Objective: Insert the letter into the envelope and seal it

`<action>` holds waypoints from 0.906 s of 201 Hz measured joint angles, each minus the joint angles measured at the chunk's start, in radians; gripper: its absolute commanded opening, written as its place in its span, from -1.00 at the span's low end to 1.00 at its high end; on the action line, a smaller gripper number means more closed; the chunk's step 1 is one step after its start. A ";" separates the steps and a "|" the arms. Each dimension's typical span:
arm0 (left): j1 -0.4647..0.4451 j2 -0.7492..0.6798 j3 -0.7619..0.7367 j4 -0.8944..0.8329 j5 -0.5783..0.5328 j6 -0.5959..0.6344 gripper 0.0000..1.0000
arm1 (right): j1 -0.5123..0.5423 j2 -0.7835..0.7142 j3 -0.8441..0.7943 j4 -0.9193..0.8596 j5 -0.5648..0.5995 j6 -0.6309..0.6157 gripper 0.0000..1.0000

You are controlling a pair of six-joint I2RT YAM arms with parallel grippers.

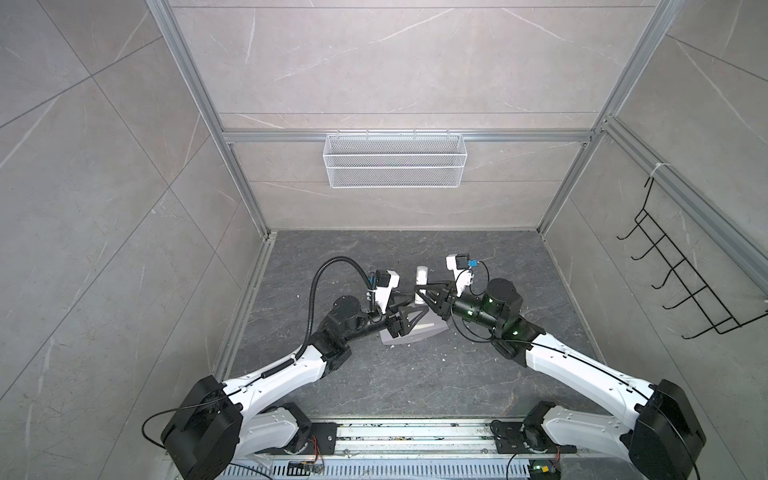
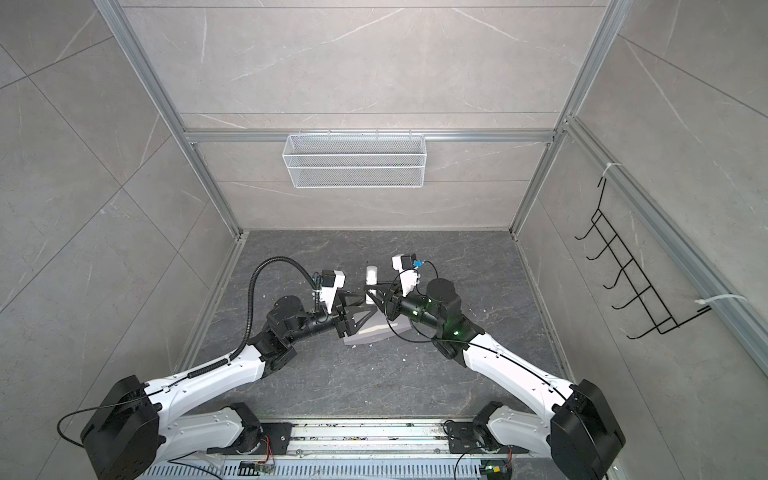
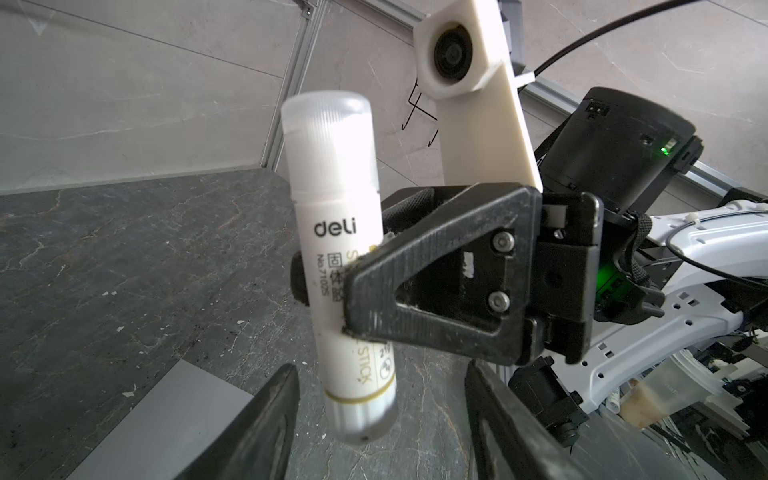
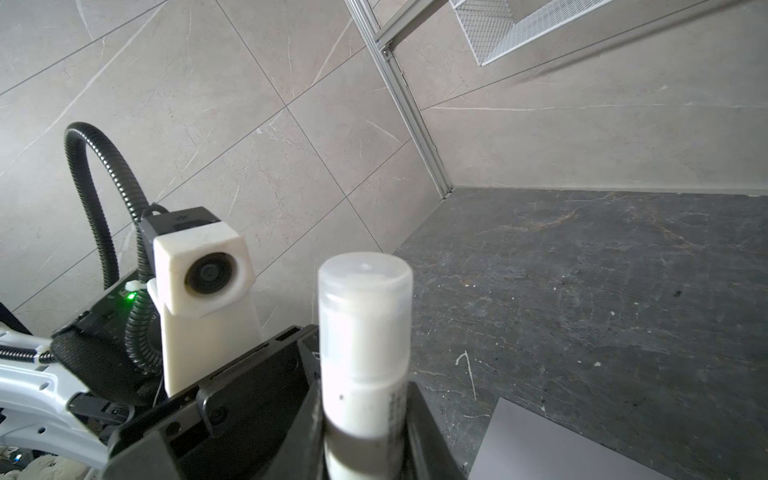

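Observation:
My right gripper (image 4: 365, 415) is shut on the body of a white glue stick (image 3: 345, 249), which it holds upright with the clear cap on top, above the table. My left gripper (image 3: 380, 374) is open: its fingers stand on either side of the stick's lower end, with a gap on each side. In both top views the two grippers (image 1: 420, 296) (image 1: 417, 306) meet over the pale lavender-grey envelope (image 1: 415, 336) (image 2: 365, 338), which lies flat beneath them. A thin cream strip (image 1: 422, 328) shows on the envelope; I cannot tell whether it is the letter.
A white mesh basket (image 1: 394, 160) hangs on the back wall. A black wire hook rack (image 1: 681, 270) hangs on the right wall. Small white flecks lie scattered on the dark marble tabletop (image 1: 374, 382).

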 measured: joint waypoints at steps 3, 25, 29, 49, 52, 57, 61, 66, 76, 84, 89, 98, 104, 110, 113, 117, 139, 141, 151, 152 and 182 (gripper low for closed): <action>0.000 0.000 0.000 0.000 -0.002 0.002 0.11 | 0.001 0.000 0.000 0.002 0.001 -0.001 -0.87; 0.001 0.000 -0.002 0.000 -0.008 0.001 0.00 | 0.014 0.000 0.000 0.011 0.002 -0.002 -0.86; 0.002 0.000 -0.002 0.000 -0.008 0.001 -0.02 | 0.017 0.000 0.000 0.013 0.004 -0.003 -0.86; 0.002 0.001 -0.002 -0.001 -0.010 0.001 -0.09 | 0.029 0.000 0.000 0.019 0.006 -0.003 -0.85; 0.002 0.001 -0.002 -0.001 -0.010 0.001 -0.10 | 0.031 0.000 0.000 0.019 0.006 -0.003 -0.86; 0.002 0.001 -0.002 -0.002 -0.011 0.001 -0.12 | 0.034 0.000 0.000 0.019 0.007 -0.003 -0.86; 0.002 0.002 -0.002 -0.002 -0.011 0.000 -0.15 | 0.036 0.000 0.000 0.019 0.008 -0.003 -0.86; 0.002 0.003 -0.002 -0.002 -0.011 0.000 -0.19 | 0.039 0.000 0.000 0.019 0.009 -0.003 -0.85; 0.002 0.004 -0.002 -0.003 -0.012 -0.001 -0.24 | 0.044 0.000 0.000 0.019 0.010 -0.006 -0.85; 0.003 0.005 -0.002 -0.002 -0.011 0.000 -0.29 | 0.048 0.000 0.000 0.019 0.014 -0.011 -0.84; 0.003 0.005 -0.002 -0.003 -0.011 -0.001 -0.32 | 0.049 0.000 0.000 0.019 0.015 -0.013 -0.84; 0.003 0.005 -0.002 -0.002 -0.011 -0.001 -0.40 | 0.050 0.000 0.000 0.019 0.018 -0.018 -0.82; 0.003 0.005 -0.002 -0.002 -0.010 -0.001 -0.45 | 0.051 0.000 0.000 0.019 0.021 -0.023 -0.81; 0.003 0.005 -0.002 -0.003 -0.011 -0.002 -0.51 | 0.052 0.000 0.000 0.019 0.024 -0.027 -0.81; 0.004 0.005 -0.002 -0.003 -0.011 -0.007 -0.54 | 0.052 0.000 0.000 0.019 0.026 -0.029 -0.80; 0.004 0.005 -0.002 -0.003 -0.012 -0.003 -0.60 | 0.053 0.000 0.000 0.018 0.028 -0.030 -0.80; 0.006 0.005 -0.002 -0.008 -0.011 -0.005 -0.85 | 0.055 0.002 0.000 0.016 0.034 -0.042 -0.77; 0.006 0.005 -0.002 -0.008 -0.011 -0.005 -0.86 | 0.055 0.002 0.000 0.015 0.035 -0.044 -0.76; 0.006 0.005 -0.002 -0.012 -0.011 -0.005 -0.95 | 0.057 0.002 0.000 0.013 0.037 -0.048 -0.73; 0.006 0.005 -0.002 -0.012 -0.011 -0.005 -0.96 | 0.057 0.002 0.001 0.012 0.038 -0.048 -0.72; 0.006 0.005 -0.002 -0.031 -0.012 0.003 -1.00 | 0.059 0.003 0.002 -0.005 0.044 -0.056 -0.46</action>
